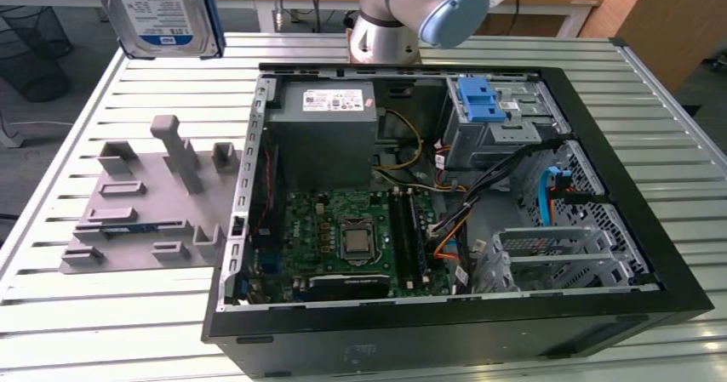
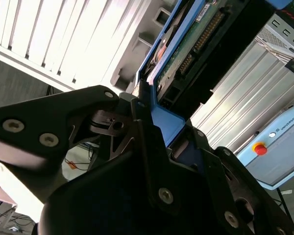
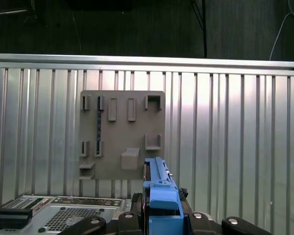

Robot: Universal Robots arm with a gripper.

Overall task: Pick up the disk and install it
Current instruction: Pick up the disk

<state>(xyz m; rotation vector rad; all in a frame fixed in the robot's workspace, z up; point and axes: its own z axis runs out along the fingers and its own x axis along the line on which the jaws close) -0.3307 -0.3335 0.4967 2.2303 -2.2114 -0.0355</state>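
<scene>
One disk (image 1: 159, 12) hangs in the air at the far upper corner of the exterior view's left, label facing the camera, silver with a blue carrier frame down its edges, well above the slatted metal table (image 1: 136, 314); below it a grey fixture plate (image 1: 148, 203) with upright pegs and slots lies flat on the table; just beside the plate, toward the exterior view's right, an open black computer case (image 1: 455, 314) lies on its side; inside it a grey power-supply box (image 1: 329, 135) sits at the far end with a green motherboard (image 1: 352, 237) nearer the camera; further right a blue-handled drive bay (image 1: 483, 101) stands at the far corner, and a perforated metal cage (image 1: 557, 250) sits near the front; the arm's base (image 1: 392, 25) rises behind the case.

In the second wrist view the gripper (image 2: 169, 129) has its black fingers (image 2: 142, 132) pressed together on the carrier frame, the disk's green circuit board (image 2: 186, 54) running away from them; in the first wrist view the gripper (image 3: 161, 218) clamps the disk (image 3: 159, 188) edge-on, above the fixture plate (image 3: 121, 134) and near a corner of the case (image 3: 49, 215).
</scene>
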